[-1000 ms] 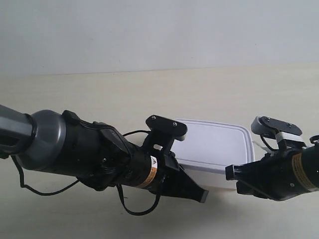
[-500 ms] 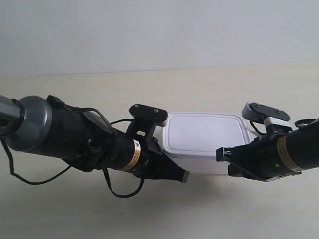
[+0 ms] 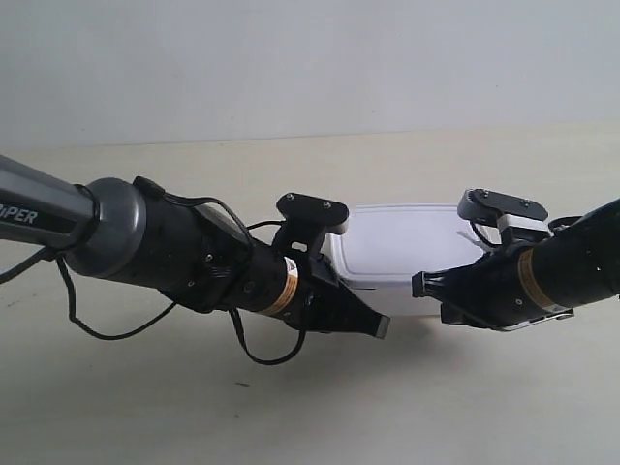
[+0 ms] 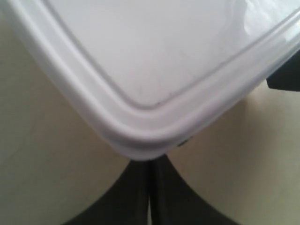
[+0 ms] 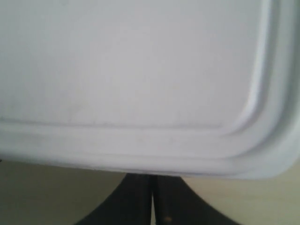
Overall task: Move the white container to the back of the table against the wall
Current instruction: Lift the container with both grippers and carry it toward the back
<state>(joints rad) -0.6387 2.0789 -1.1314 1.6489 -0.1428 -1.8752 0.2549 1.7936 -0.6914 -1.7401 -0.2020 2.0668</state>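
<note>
The white container (image 3: 402, 244) lies flat on the table (image 3: 136, 407), lid up, some way short of the wall (image 3: 310, 68). The arm at the exterior view's left has its gripper (image 3: 374, 327) low at the box's near left corner. The arm at the exterior view's right has its gripper (image 3: 424, 285) at the near edge. In the left wrist view my gripper (image 4: 150, 165) is shut, its tips tucked under the rounded corner of the container (image 4: 140, 70). In the right wrist view my gripper (image 5: 151, 178) is shut too, against the long edge of the container (image 5: 131, 84).
A strip of bare table (image 3: 407, 165) runs between the box and the wall. A black cable (image 3: 262, 356) hangs in a loop under the arm at the exterior view's left. The other gripper's dark tip (image 4: 287, 75) shows beside the box in the left wrist view.
The white container has slid farther from the camera, toward the wall. Both arms have followed it, staying at its near side with their grippers shut.
</note>
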